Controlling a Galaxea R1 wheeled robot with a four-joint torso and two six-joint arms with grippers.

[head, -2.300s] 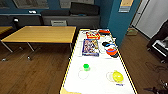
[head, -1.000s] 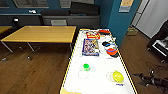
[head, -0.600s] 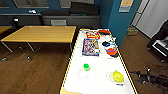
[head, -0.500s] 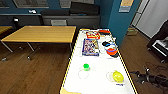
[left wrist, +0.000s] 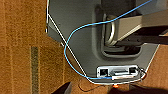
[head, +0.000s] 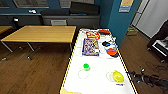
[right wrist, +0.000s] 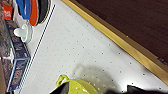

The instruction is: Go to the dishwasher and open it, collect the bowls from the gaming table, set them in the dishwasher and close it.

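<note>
The gaming table [head: 100, 85] has a white top with yellow edging and stretches away in front of me. On it stand a small bright green bowl [head: 86, 66] and, nearer the right edge, a wider yellow-green bowl [head: 118, 76]. My right arm reaches in low from the right, and my right gripper [head: 131, 74] is just beside the yellow-green bowl, apart from it. In the right wrist view the yellow-green bowl [right wrist: 76, 87] lies close ahead of the right gripper [right wrist: 100, 90], whose dark tips stand wide apart. My left gripper [left wrist: 102, 90] hangs open over the wooden floor by my base. The dishwasher is out of view.
Flat game boxes [head: 90, 46] and round red, blue and black paddles [head: 111, 50] lie on the far half of the table. A plain yellow-wood table [head: 41, 33] stands to the left. A dark chair [head: 160, 43] is on the right and a teal pillar [head: 116, 17] behind.
My right arm has come in from the right edge toward the yellow-green bowl. The bowls and the rest of the table have stayed put.
</note>
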